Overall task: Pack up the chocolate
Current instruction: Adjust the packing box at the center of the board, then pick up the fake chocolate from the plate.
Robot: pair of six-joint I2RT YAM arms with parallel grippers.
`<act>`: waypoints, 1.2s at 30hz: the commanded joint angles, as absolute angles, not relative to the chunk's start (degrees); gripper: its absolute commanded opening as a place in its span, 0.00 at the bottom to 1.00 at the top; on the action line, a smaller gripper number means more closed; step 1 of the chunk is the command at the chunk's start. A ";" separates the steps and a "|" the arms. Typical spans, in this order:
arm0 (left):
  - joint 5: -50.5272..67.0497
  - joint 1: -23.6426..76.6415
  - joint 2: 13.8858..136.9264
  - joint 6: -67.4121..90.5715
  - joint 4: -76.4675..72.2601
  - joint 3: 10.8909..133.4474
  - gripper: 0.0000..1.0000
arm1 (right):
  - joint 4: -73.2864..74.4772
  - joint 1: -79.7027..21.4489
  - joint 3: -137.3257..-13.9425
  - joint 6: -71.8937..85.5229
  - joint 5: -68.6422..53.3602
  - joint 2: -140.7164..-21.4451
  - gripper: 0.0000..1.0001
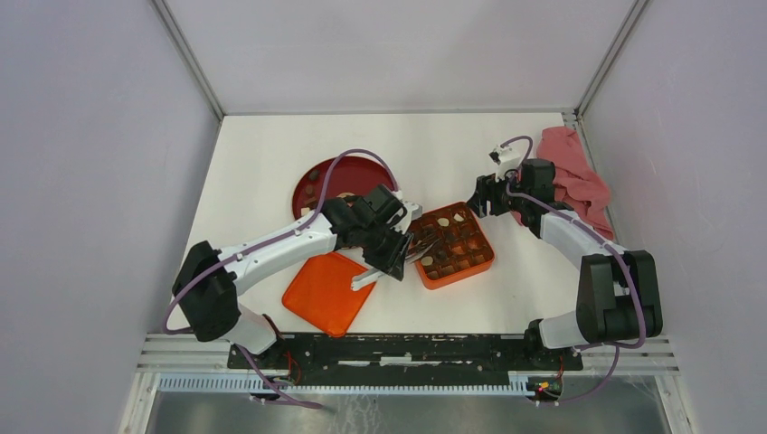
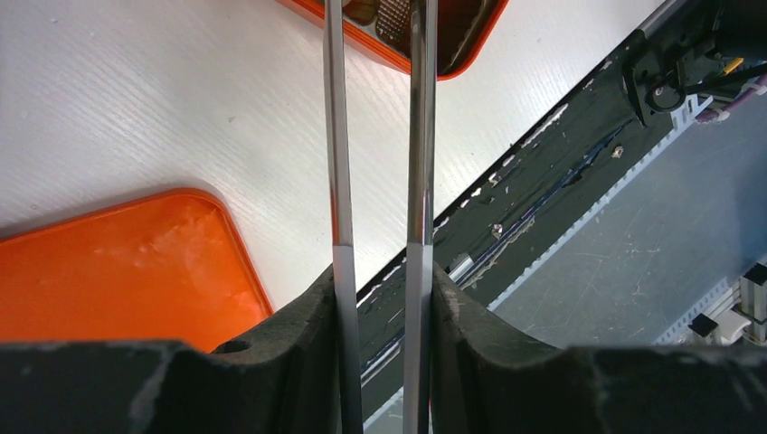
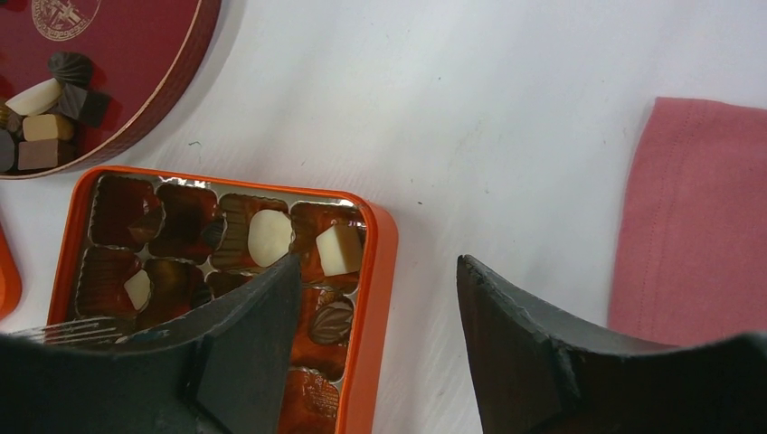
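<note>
Several chocolate pieces, dark, tan and cream, lie on the dark red plate. Others sit in compartments of the orange box, among them a white oval, a cream cube and a dark oval. My left gripper is shut on metal tongs, whose tips reach over the box's near-left part. I cannot tell whether the tips hold a piece. My right gripper is open and empty, low over the box's right rim.
The orange lid lies flat on the table left of the box, under my left arm; it also shows in the left wrist view. A pink cloth lies at the back right, close to my right arm. The walls enclose the table.
</note>
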State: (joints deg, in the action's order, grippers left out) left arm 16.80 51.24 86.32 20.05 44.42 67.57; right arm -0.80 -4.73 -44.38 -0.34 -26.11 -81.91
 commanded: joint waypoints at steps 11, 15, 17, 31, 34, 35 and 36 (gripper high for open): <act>12.02 35.83 74.44 22.29 46.38 72.07 0.31 | 3.20 -1.81 -46.93 -9.68 -35.56 -78.76 0.71; 10.19 27.15 74.06 16.71 53.64 71.90 0.33 | 3.34 -1.59 -46.68 -10.20 -35.90 -78.20 0.72; 8.57 25.26 75.55 14.05 57.55 72.90 0.34 | 2.98 -1.52 -46.33 -10.15 -36.34 -78.13 0.72; 0.36 19.34 80.53 10.36 63.51 73.27 0.37 | 1.23 -1.58 -45.82 -8.88 -38.48 -79.35 0.73; 1.09 16.68 81.43 11.28 63.02 73.88 0.37 | 0.98 -1.57 -45.80 -8.62 -38.84 -79.56 0.73; 1.14 16.13 81.67 12.09 62.61 73.96 0.37 | 0.89 -1.51 -45.72 -8.57 -38.85 -79.55 0.73; 1.37 15.45 81.96 12.87 62.24 74.00 0.37 | 0.84 -1.47 -45.66 -8.53 -38.85 -79.60 0.73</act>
State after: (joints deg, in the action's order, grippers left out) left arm 2.17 17.85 81.01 13.26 63.11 71.46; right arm 3.49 -1.72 -44.58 -8.86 -37.41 -79.90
